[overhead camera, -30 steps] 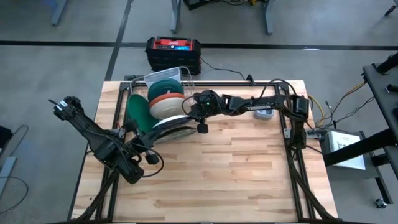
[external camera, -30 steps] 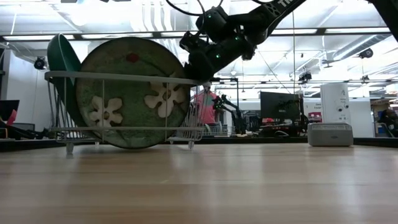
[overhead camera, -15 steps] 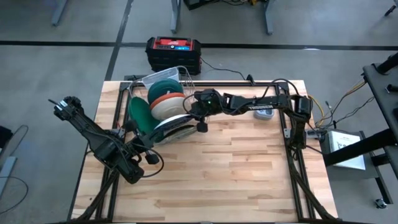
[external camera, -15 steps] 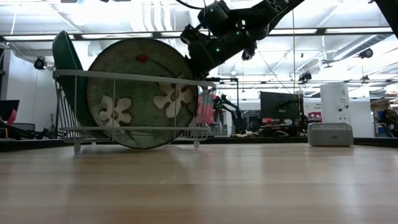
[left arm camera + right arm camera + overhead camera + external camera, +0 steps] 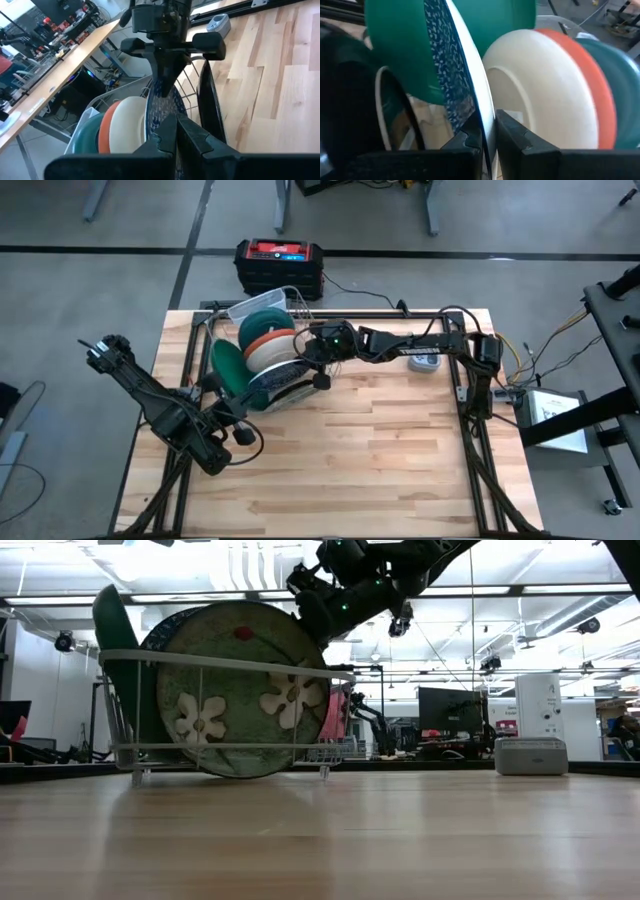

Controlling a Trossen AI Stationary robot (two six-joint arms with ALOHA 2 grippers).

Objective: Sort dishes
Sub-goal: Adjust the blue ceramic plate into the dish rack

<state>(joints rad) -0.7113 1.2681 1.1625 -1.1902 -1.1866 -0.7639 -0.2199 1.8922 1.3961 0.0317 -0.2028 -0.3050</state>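
While upright in the wire rack (image 5: 215, 705), speckled plate (image 5: 457, 90) rim pinched by right gripper (image 5: 487, 131) fingers, left gripper (image 5: 175, 135) fingers pressed together.

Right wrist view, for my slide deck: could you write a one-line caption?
Right pincer shut on the speckled plate's rim, white bowl and orange dish racked beside it.

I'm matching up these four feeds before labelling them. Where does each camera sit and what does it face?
High: overhead, looking straight down; both arms, table, wire rack.
Low: table height, facing the room; flowered green plate, right gripper overhead.
Left wrist: behind the shut left gripper, facing the rack.
Right wrist: right gripper shut on the blue-and-white speckled plate.
Both wrist views share that plate and the white bowl.
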